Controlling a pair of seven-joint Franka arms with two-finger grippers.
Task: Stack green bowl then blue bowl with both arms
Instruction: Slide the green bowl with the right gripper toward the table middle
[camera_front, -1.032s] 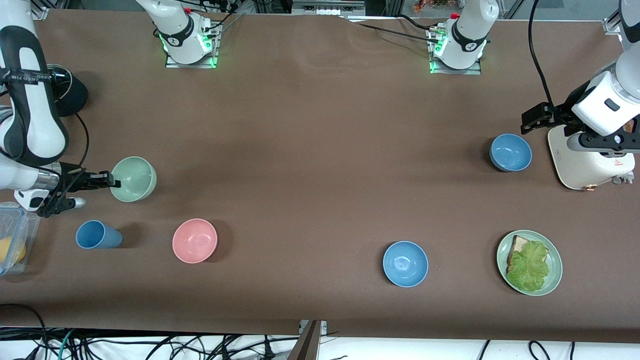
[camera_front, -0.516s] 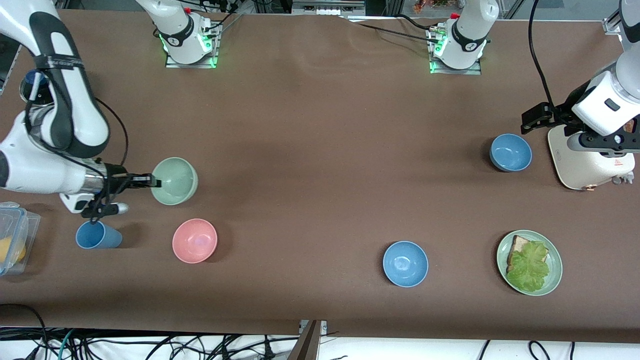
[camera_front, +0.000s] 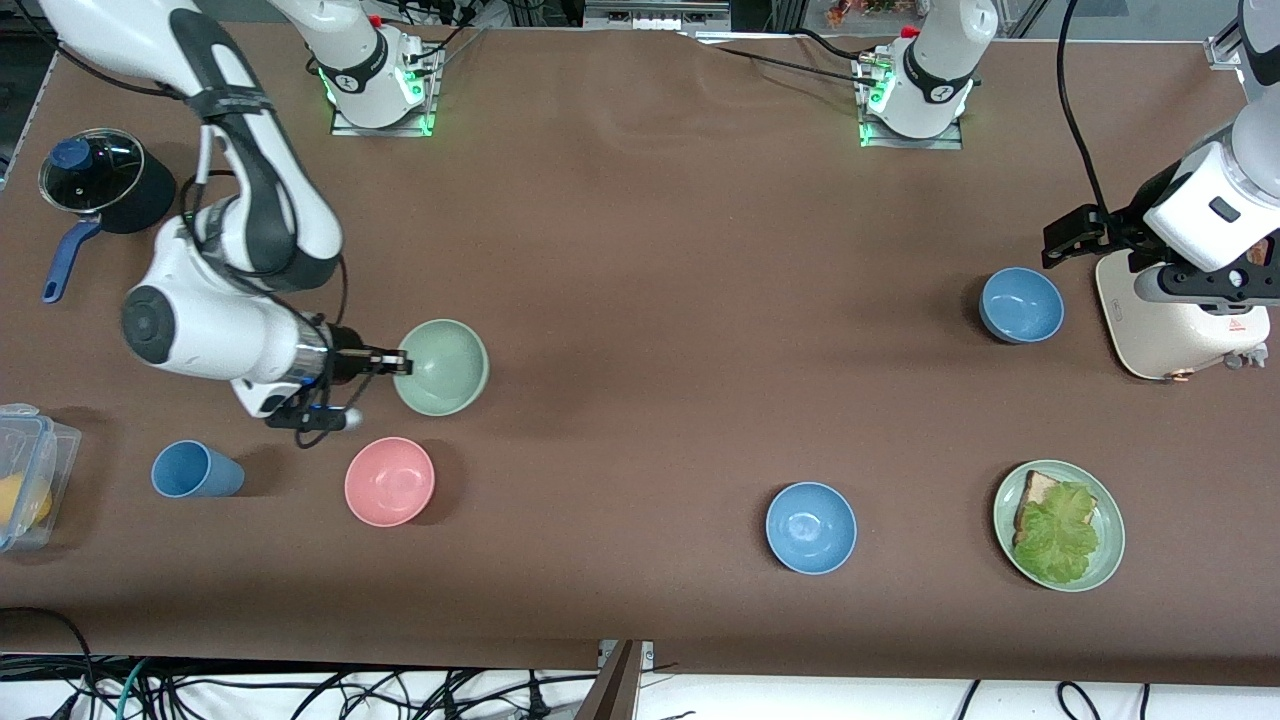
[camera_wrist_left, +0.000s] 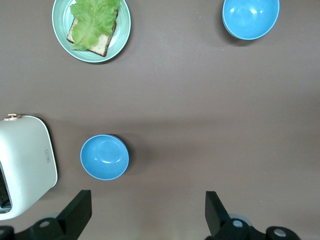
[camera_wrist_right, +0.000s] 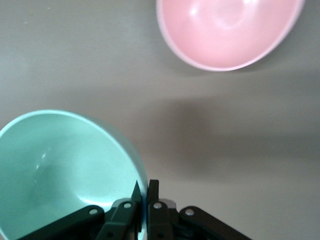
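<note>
Brown covering spans the whole bench (camera_front: 640, 250). The green bowl (camera_front: 443, 366) is round, so it has no long axis; its mouth faces up toward the front camera. It hangs above the bench, gripped by its rim, over a spot toward the right arm's end, with the pink bowl (camera_front: 389, 481) on the bench near that spot, nearer to the front camera.

The right pincer (camera_front: 398, 362) is clamped tight on the green bowl's rim, on the side facing the right arm's end of the bench. In the right wrist view the two fingers (camera_wrist_right: 153, 192) stand narrow, one inside and one outside the bowl wall (camera_wrist_right: 65, 170), with the pink bowl (camera_wrist_right: 227, 31) visible farther off.

One blue bowl (camera_front: 811, 527) sits upright on the bench, near the front camera. A second blue bowl (camera_front: 1021, 305) sits upright farther from the front camera, toward the left arm's end, just beside the white toaster (camera_front: 1180, 325). The green plate (camera_front: 1059, 525) with toast and lettuce lies beside the first blue bowl, toward the left arm's end.

The left pincer (camera_front: 1065, 240) waits over the bench near the second blue bowl, fingers (camera_wrist_left: 76, 214) spread wide and holding nothing. The left wrist view shows that bowl (camera_wrist_left: 104, 157) between and ahead of them.

A blue cup (camera_front: 195, 470) stands beside the pink bowl.
</note>
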